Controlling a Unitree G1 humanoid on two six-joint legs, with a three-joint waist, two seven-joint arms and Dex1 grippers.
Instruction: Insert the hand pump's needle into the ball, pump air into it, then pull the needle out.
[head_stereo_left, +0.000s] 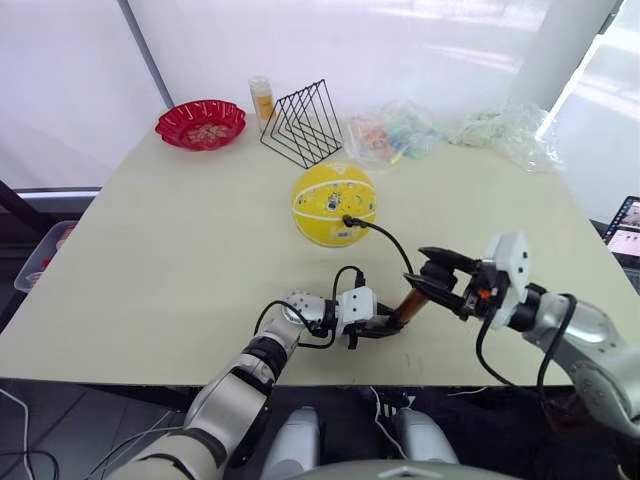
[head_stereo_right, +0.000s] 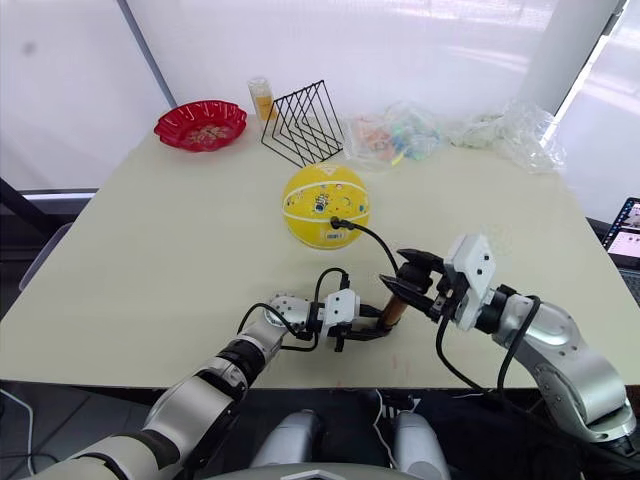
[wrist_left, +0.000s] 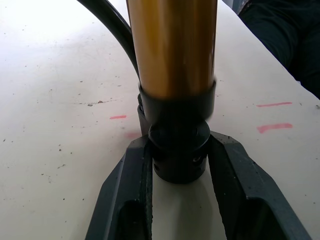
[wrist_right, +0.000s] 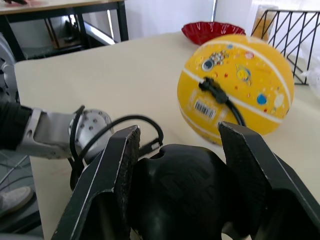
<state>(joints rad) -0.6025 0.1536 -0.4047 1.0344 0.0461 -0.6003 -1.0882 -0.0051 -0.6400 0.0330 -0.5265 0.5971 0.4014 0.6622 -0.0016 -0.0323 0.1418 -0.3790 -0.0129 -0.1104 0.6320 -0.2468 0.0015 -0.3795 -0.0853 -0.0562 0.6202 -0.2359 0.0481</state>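
**Both end effectors grip the pump, hose plugged into the ball**

At the counter's (head_stereo_left: 150, 260) near edge, the left end effector (head_stereo_left: 378, 325) clamps the hand pump's (head_stereo_left: 409, 305) base; the right end effector (head_stereo_left: 432, 278) clasps its black handle. Farther back, the needle (head_stereo_left: 349, 221) enters the round yellow ball (head_stereo_left: 333, 204).

The ball (head_stereo_left: 334, 204) is yellow with white seam lines, small coloured cartoon prints and a white barcode sticker; the pump (wrist_left: 172, 47) is a gold metallic tube with a black end cap, and its hose (head_stereo_left: 381, 234) is black; the table (head_stereo_left: 180, 270) is pale cream with a few short red marks on it; the bowl (head_stereo_left: 200, 123) is red with a patterned inside; the rack (head_stereo_left: 303, 123) is black wire; the bottle (head_stereo_left: 262, 99) is clear with an orange label; the left gripper (head_stereo_left: 372, 327) has black fingers on a white and silver body; the right gripper (head_stereo_left: 432, 279) is likewise black with a white housing.
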